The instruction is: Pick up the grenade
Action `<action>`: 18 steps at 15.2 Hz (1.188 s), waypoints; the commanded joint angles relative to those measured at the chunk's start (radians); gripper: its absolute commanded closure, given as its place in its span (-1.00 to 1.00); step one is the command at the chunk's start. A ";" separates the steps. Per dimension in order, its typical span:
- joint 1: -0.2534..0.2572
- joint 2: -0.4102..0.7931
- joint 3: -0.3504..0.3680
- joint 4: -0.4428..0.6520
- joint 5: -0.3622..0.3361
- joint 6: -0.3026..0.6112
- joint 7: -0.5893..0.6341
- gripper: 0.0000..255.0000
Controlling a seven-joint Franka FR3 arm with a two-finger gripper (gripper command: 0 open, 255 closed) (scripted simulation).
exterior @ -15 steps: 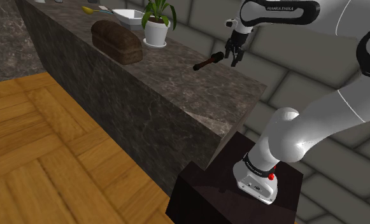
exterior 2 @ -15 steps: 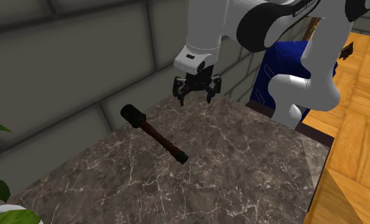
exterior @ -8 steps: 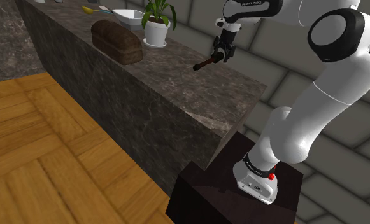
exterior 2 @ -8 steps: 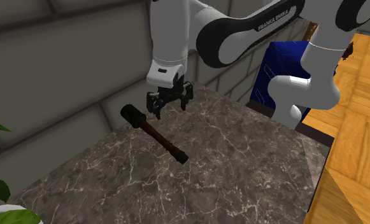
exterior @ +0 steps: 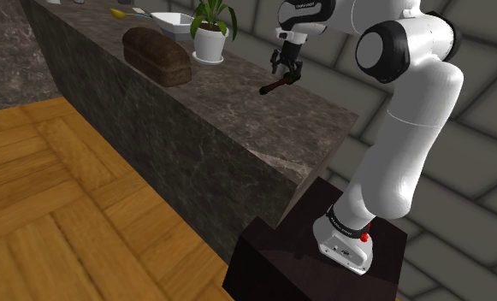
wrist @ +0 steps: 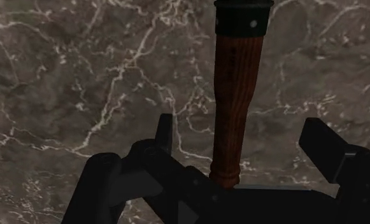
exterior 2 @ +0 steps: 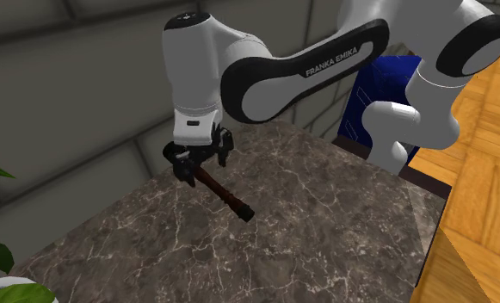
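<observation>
Dark marble counter (exterior 2: 342, 232). Gripper (exterior 2: 200, 162) spread wide, straddling grenade (exterior 2: 227, 196) handle. Approach step; next: lower, clamp handle.

Soft, even light was cast over the shoulder view; the wooden floor (exterior: 50, 214) at eight o'clock was shown warm and bright. Pale highlights were laid on the white arm (exterior 2: 274, 69). The marble counter (wrist: 81, 76) was rendered dim in the wrist view.

Dark marble counter (exterior: 238, 107) carries grenade (exterior 2: 226, 196), loaf (exterior: 156, 56), plant (exterior: 210, 30), bowl (exterior: 174, 21).
</observation>
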 commanded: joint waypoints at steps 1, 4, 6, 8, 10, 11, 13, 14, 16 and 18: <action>-0.004 0.009 0.003 -0.018 0.009 0.024 -0.014 -1.00; -0.005 0.018 0.007 -0.049 0.019 0.061 -0.021 -1.00; -0.005 0.020 0.008 -0.055 0.021 0.068 -0.022 -1.00; -0.007 0.023 0.008 -0.052 0.023 0.067 -0.024 1.00; -0.007 0.024 0.008 -0.051 0.024 0.067 -0.023 1.00; -0.007 0.024 0.008 -0.051 0.024 0.067 -0.023 1.00; -0.007 0.024 0.008 -0.051 0.024 0.067 -0.024 1.00; -0.007 0.024 0.009 -0.051 0.024 0.067 -0.024 1.00; -0.005 0.020 0.008 -0.055 0.021 0.068 -0.022 1.00; -0.004 0.013 0.005 -0.034 0.014 0.043 -0.017 1.00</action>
